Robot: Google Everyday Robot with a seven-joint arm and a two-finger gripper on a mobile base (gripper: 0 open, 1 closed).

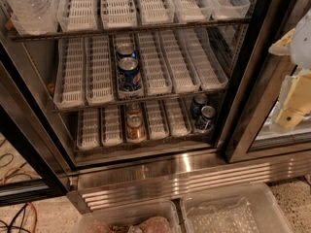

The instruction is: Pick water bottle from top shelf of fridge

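Note:
The fridge [265, 57] stands open, seen from above. Its top shelf [126, 30] is a dark wire rack lined with white slotted lane trays. The water bottle [30, 6], clear and ribbed, stands in the leftmost lane at the top left; only its lower body shows, the rest is cut off by the frame's top edge. My gripper [294, 103], cream and white, hangs at the far right edge in front of the closed right glass door. It is outside the open compartment and far to the right of the bottle.
Two blue cans [129, 69] sit on the middle rack. Orange cans [134, 123] and dark cans [203, 114] sit on the lower rack. The ribbed steel base [184, 176] runs below. Two clear plastic bins [233, 212] stand on the floor in front. Cables [14, 215] lie at the bottom left.

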